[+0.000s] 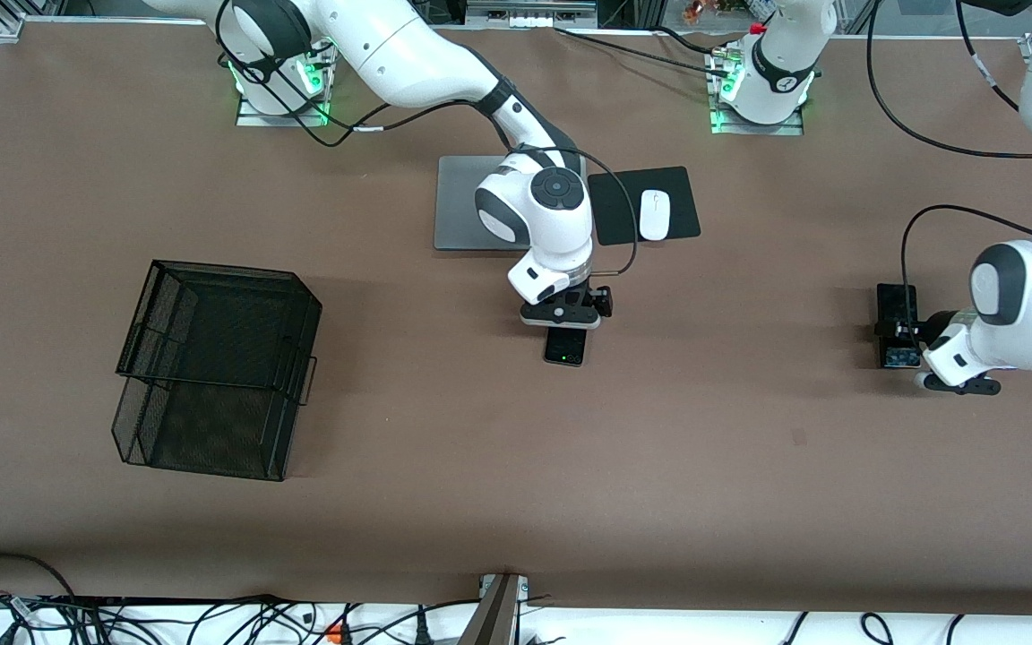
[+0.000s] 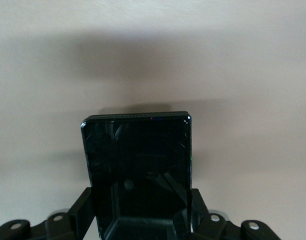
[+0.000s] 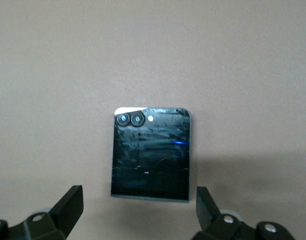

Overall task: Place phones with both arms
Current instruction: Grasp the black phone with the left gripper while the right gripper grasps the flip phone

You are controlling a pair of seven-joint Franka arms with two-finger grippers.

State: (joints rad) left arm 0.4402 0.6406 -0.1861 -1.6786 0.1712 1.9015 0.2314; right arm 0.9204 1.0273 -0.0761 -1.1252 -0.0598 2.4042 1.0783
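A long black slab phone [image 1: 894, 305] [image 2: 138, 160] is held up toward the left arm's end of the table. My left gripper [image 1: 903, 348] [image 2: 141, 215] is shut on it, one finger pressed against each long side. The slab is off the table. A squarish black phone with two lenses [image 1: 563, 348] [image 3: 150, 152] lies mid-table. My right gripper [image 1: 567, 324] [image 3: 138, 207] hangs low over that phone's edge, open, its fingers wide apart and touching nothing.
A black wire-mesh basket [image 1: 211, 367] stands toward the right arm's end of the table. A grey laptop [image 1: 462, 206] and a white mouse [image 1: 654, 213] on a black pad [image 1: 679, 193] lie near the bases, farther from the front camera than the squarish phone.
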